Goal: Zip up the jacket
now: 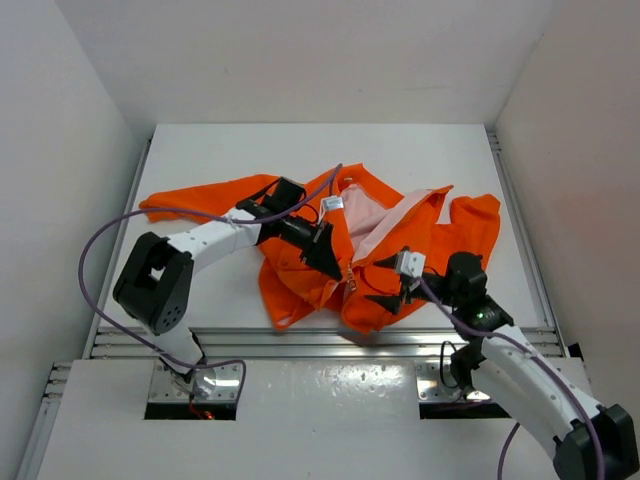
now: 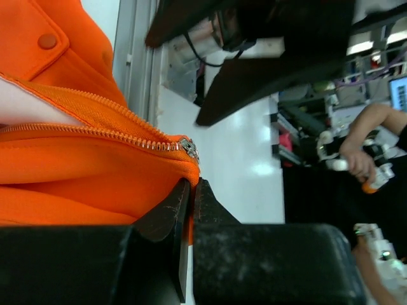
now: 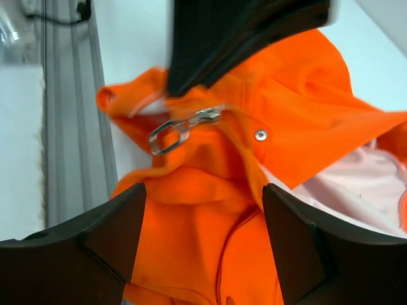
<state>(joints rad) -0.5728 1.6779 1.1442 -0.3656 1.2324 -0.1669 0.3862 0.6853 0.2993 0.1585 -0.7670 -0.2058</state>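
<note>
The orange jacket (image 1: 300, 260) lies crumpled on the white table, its front open and pale lining (image 1: 365, 218) showing. My left gripper (image 1: 338, 268) is shut on the jacket's bottom hem beside the zipper; in the left wrist view the orange fabric (image 2: 95, 184) is pinched between the fingers (image 2: 166, 213), with the zipper slider (image 2: 187, 148) just above. My right gripper (image 1: 392, 297) is open over the hem on the other side. In the right wrist view the silver zipper pull (image 3: 170, 135) lies ahead of its fingers (image 3: 121, 219), and the left gripper's dark finger (image 3: 229, 38) is above.
A metal rail (image 1: 300, 342) runs along the table's near edge just below the jacket hem. White walls enclose the table on three sides. The left arm's purple cable (image 1: 95, 250) loops at the left.
</note>
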